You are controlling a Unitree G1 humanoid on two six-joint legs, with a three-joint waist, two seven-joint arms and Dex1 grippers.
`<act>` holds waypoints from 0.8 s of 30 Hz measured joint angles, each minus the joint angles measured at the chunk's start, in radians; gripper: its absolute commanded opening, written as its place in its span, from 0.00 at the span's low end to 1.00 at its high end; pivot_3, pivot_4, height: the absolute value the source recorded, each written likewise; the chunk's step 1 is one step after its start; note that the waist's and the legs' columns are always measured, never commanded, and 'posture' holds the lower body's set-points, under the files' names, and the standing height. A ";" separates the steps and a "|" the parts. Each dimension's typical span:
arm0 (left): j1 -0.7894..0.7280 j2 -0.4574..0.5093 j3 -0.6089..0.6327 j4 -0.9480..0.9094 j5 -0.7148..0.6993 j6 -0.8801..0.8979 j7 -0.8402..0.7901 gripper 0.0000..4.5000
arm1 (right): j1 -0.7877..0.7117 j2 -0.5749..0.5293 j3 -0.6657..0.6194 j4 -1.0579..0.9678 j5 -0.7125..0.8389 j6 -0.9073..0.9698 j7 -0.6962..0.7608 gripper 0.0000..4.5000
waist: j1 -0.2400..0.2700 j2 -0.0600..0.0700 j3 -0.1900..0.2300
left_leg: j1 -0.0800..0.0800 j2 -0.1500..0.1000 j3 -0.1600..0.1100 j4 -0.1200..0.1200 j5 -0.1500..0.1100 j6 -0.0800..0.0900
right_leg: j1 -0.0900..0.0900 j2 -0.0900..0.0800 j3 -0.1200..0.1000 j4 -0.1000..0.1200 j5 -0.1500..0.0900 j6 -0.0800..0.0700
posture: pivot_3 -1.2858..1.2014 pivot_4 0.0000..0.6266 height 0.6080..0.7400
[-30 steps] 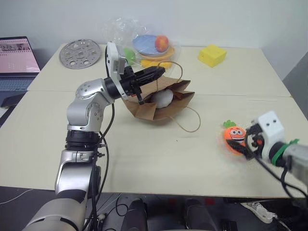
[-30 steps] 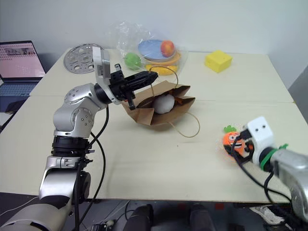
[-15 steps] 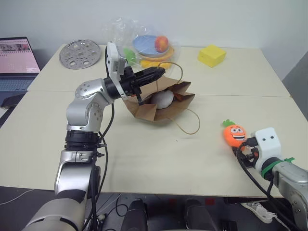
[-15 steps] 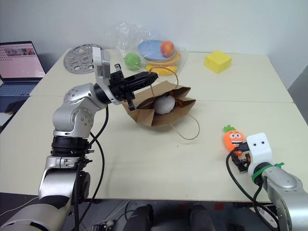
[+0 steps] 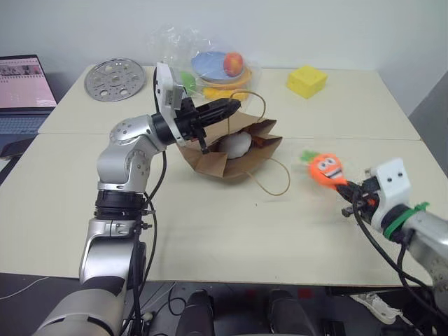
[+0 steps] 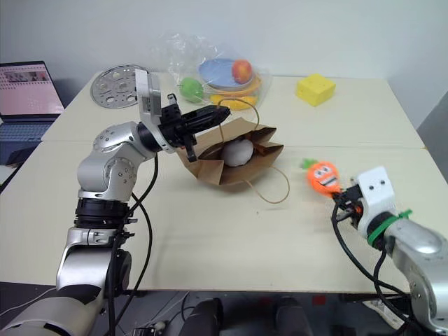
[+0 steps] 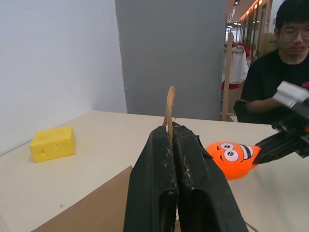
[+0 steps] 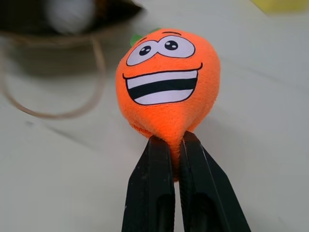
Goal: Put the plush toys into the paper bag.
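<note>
The left tool (image 5: 231, 106) is clamped on the upper handle (image 7: 169, 104) of the paper bag (image 5: 234, 150), holding its mouth open toward the right; the egg plush (image 5: 235, 145) already lies inside. If that thin loop slips, the mouth could sag shut. Further right, the right tool (image 8: 175, 147) pinches only the narrow tip of the carrot plush (image 5: 325, 169), lifted off the counter (image 5: 210, 224), well short of the bag. So small a hold could let it twist free or snag the lower handle (image 5: 274, 183).
</note>
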 measured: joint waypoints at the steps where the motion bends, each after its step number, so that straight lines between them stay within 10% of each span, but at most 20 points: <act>1: 0.000 0.000 0.000 0.001 0.001 -0.003 0.000 0.00 | -0.018 -0.002 -0.010 0.003 0.028 0.004 0.014 0.00 | 0.000 0.000 0.000 | 0.000 0.000 0.000 0.000 0.000 0.000 | 0.000 0.000 0.000 0.000 0.000 0.000 | 0.52 0.24 1.00; 8: -0.015 -0.011 -0.010 0.029 0.009 -0.010 -0.006 0.00 | -0.318 -0.106 0.068 0.150 0.195 0.090 0.101 0.00 | -0.002 0.000 0.000 | 0.001 0.000 0.000 0.000 0.000 0.000 | 0.001 0.000 0.000 0.000 0.000 0.000 | 0.52 0.24 1.00; 24: -0.017 -0.008 -0.019 0.021 0.010 -0.011 -0.008 0.00 | -0.582 -0.027 0.563 0.526 -0.031 -0.173 0.201 0.00 | -0.007 0.000 0.000 | -0.001 0.000 0.000 0.001 0.000 0.000 | -0.002 0.000 0.000 0.001 0.000 0.000 | 0.52 0.24 1.00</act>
